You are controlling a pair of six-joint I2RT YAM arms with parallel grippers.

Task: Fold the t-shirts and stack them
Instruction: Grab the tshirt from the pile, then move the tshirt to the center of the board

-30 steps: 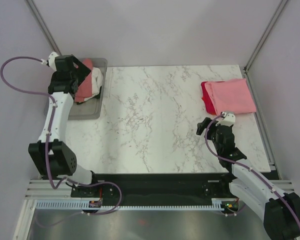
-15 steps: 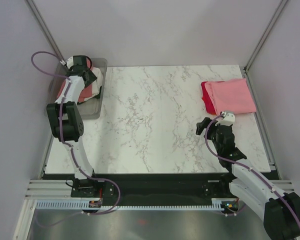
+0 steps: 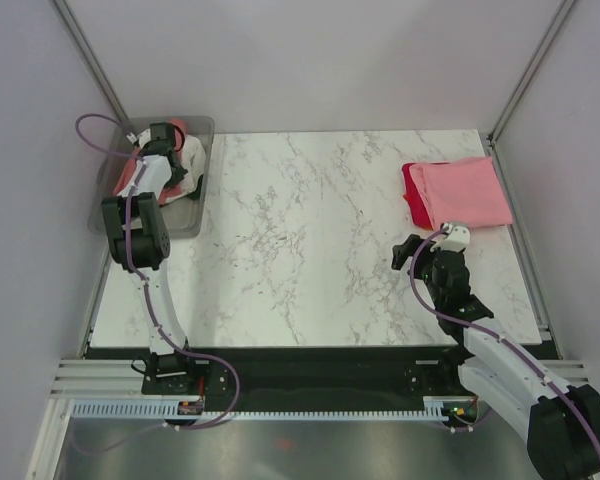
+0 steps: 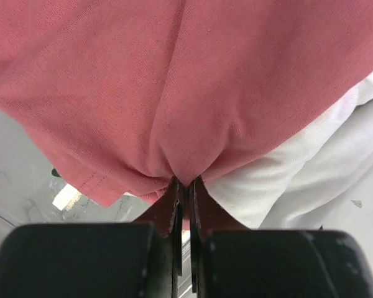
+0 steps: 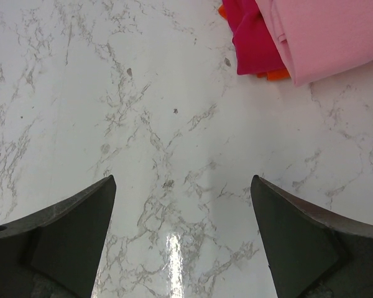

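In the left wrist view my left gripper (image 4: 185, 184) is shut on a pinched fold of the dusty salmon-red t-shirt (image 4: 174, 81), which fills most of that view. From above, the left gripper (image 3: 165, 140) reaches into the grey bin (image 3: 176, 224) at the far left, over the salmon-red cloth (image 3: 128, 180). At the far right a folded light pink t-shirt (image 3: 470, 190) lies on a bright red t-shirt (image 3: 411, 195). My right gripper (image 3: 410, 252) hovers open over bare marble in front of that stack, nothing between its fingers (image 5: 81, 223). The pink t-shirt (image 5: 336, 31) and the red t-shirt (image 5: 252, 43) show at the upper right.
A white cloth (image 4: 298, 174) lies beside the salmon shirt in the bin, also visible from above as white cloth (image 3: 191, 165). A small orange edge (image 5: 276, 76) peeks from under the stack. The marble table (image 3: 300, 230) ends at a metal rail on the right.
The left arm has lowered into the bin and its gripper has closed on the salmon-red shirt. The right arm has not moved.
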